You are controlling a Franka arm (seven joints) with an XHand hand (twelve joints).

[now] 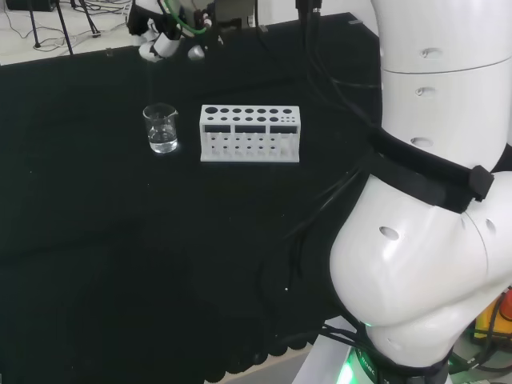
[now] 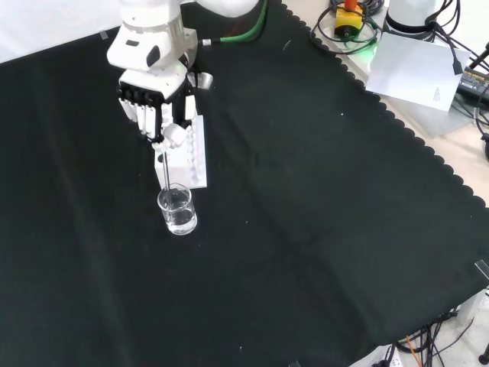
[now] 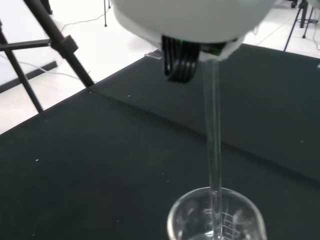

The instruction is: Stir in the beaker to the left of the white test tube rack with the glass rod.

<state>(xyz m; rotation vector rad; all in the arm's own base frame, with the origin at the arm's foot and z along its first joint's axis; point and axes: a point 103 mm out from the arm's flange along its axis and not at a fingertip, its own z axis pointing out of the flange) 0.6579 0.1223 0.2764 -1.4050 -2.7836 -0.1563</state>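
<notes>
the hand (image 2: 157,103) is curling its fingers round a thin clear glass rod (image 2: 163,170), which is dipping into the round glass beaker (image 2: 177,212) beside the white holey rack (image 2: 195,153).

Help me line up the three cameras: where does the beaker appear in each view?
Head view: the beaker stands left of the white test tube rack, upper left of the cloth.
Front view: the beaker sits just in front of the rack, below the hand.
Wrist view: the beaker's rim shows close up, with the glass rod going down into it.
Shared landmark: the rod, also seen in the front view.
</notes>
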